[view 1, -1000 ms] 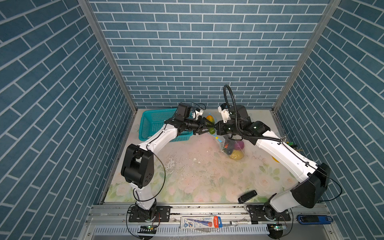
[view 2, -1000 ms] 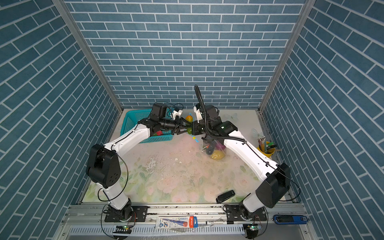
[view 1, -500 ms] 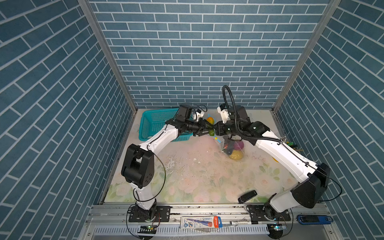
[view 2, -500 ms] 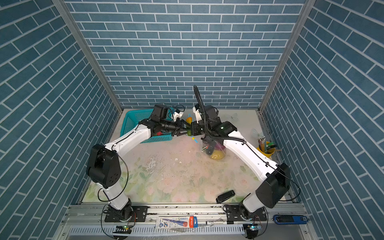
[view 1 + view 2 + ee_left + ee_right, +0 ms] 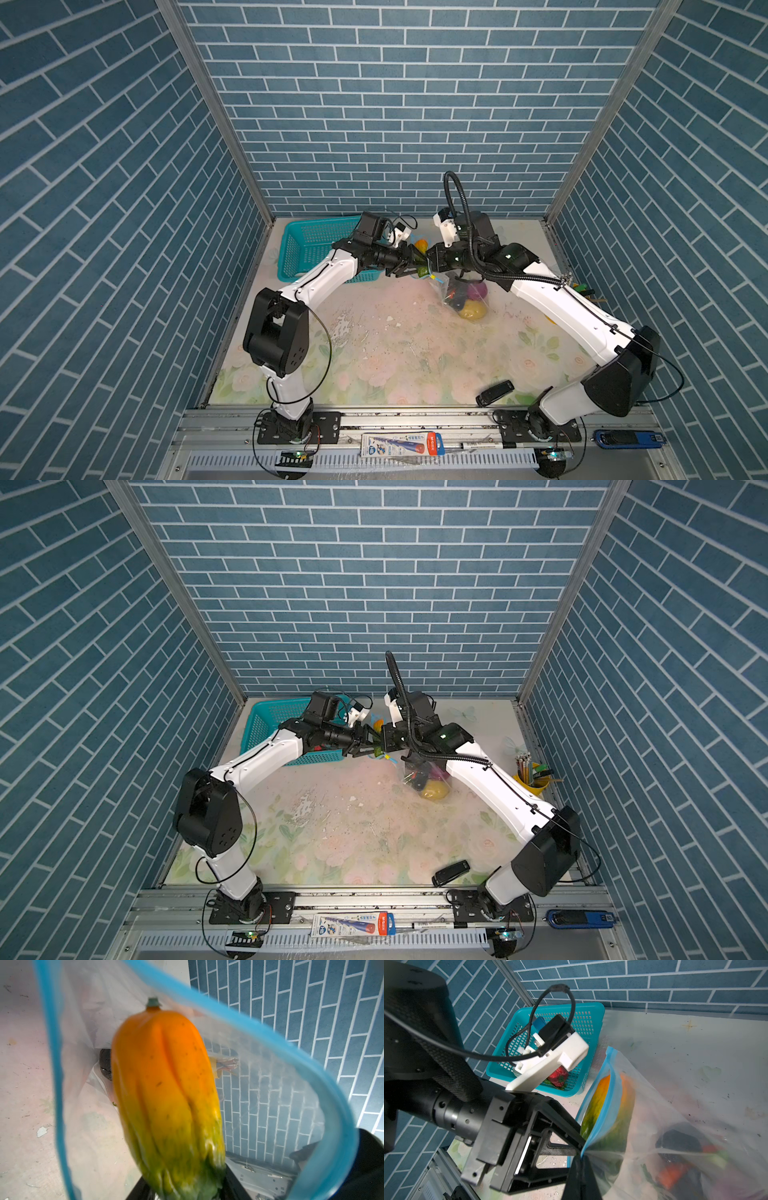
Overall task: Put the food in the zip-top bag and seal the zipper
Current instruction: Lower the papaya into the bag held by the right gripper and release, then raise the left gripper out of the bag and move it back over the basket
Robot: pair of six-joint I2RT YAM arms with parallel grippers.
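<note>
The left gripper (image 5: 410, 264) has its fingers (image 5: 562, 1118) astride the green end of an orange-and-green toy fruit (image 5: 166, 1084). The fruit lies halfway through the mouth of the zip-top bag (image 5: 675, 1105); whether they grip it I cannot tell. The right gripper (image 5: 581, 1158) is clenched on the blue zipper (image 5: 604, 1103). The bag, holding other food (image 5: 471, 309), sags to the desk (image 5: 374, 353).

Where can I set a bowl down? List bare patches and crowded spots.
Bare: floral mat between both arms, from zip-top bag forward to the black device. Crowded: the far side, with teal basket, then left gripper and right gripper meeting at the bag mouth.
</note>
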